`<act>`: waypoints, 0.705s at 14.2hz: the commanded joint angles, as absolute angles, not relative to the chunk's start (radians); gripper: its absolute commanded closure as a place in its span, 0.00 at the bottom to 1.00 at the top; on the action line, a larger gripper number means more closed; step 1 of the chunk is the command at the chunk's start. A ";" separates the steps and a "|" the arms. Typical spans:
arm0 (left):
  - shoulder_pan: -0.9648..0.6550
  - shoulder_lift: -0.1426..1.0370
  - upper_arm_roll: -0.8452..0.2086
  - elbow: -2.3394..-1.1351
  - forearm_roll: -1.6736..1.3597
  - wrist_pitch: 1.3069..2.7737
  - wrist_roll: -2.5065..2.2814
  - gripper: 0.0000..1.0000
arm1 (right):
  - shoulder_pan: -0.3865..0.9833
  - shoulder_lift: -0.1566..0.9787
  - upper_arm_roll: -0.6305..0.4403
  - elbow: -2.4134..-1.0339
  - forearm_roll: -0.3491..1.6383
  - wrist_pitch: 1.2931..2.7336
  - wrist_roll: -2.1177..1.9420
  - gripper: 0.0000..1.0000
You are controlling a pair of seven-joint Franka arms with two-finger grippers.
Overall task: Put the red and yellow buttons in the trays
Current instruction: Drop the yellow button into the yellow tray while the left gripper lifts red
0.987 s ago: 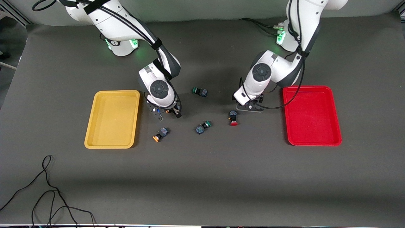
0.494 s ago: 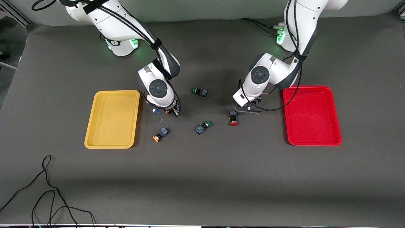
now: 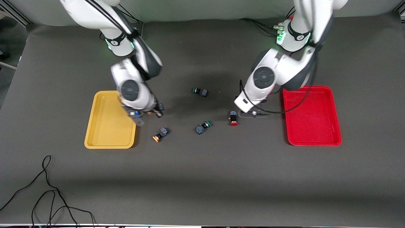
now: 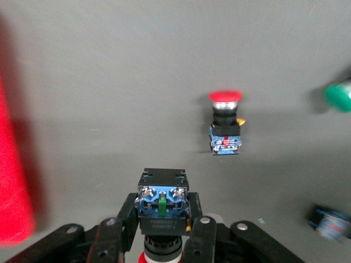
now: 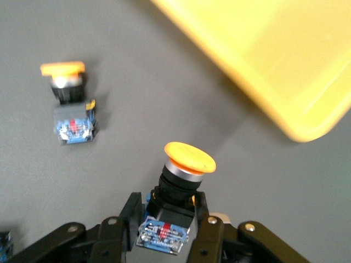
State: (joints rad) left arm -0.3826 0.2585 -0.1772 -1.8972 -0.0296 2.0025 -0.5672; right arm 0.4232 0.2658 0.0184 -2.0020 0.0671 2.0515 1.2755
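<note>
- Right gripper (image 5: 164, 230), fingers clamped on a yellow button (image 5: 178, 189), hangs over the table just beside the yellow tray (image 3: 107, 126).
- Left gripper (image 4: 163, 233) pinches a red button (image 4: 163, 205) between the red tray (image 3: 311, 126) and a second red button (image 3: 233, 117).
- A second yellow button (image 3: 159, 134) lies near the yellow tray.

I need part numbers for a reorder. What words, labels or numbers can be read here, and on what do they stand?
Nothing here reads clearly.
Red button in the left pincer: pale print on its dark body, too small to read.
Loose red button on the table: red mark on its blue block, unreadable.
Yellow button in the right pincer: red mark on its block, unreadable.
Loose yellow button: the same, unreadable.
Arm bases: a small mark, unreadable.
</note>
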 commanded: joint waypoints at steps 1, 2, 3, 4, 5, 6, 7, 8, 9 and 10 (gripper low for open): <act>-0.306 0.242 -0.170 -1.679 -0.075 1.751 -0.569 0.85 | 0.351 0.169 -0.004 -2.051 0.078 1.974 1.123 0.98; -0.245 0.218 -0.173 -1.668 -0.078 1.726 -0.551 0.86 | 0.348 0.161 -0.033 -2.071 0.078 1.974 1.082 0.98; -0.194 0.183 -0.172 -1.677 -0.080 1.715 -0.499 0.86 | 0.348 0.144 -0.069 -2.107 0.078 1.991 1.031 0.98; -0.136 0.152 -0.170 -1.695 -0.081 1.683 -0.438 0.86 | 0.348 0.117 -0.101 -2.168 0.080 2.040 0.976 0.98; -0.070 0.129 -0.169 -1.707 -0.077 1.657 -0.373 0.86 | 0.348 0.089 -0.123 -2.239 0.078 2.101 0.945 0.98; -0.005 0.115 -0.169 -1.724 -0.068 1.651 -0.303 0.86 | 0.348 0.078 -0.139 -2.300 0.078 2.162 0.925 0.98; 0.058 0.106 -0.169 -1.744 -0.061 1.661 -0.255 0.86 | 0.348 0.078 -0.146 -2.347 0.080 2.218 0.919 0.98; 0.096 0.104 -0.169 -1.768 -0.036 1.687 -0.233 0.86 | 0.348 0.083 -0.147 -2.382 0.080 2.265 0.917 0.98; 0.107 0.107 -0.169 -1.805 -0.003 1.737 -0.218 0.86 | 0.348 0.084 -0.153 -2.420 0.080 2.317 0.911 0.97; 0.107 0.109 -0.169 -1.875 0.009 1.818 -0.209 0.86 | 0.347 0.087 -0.153 -2.448 0.078 2.368 0.885 0.96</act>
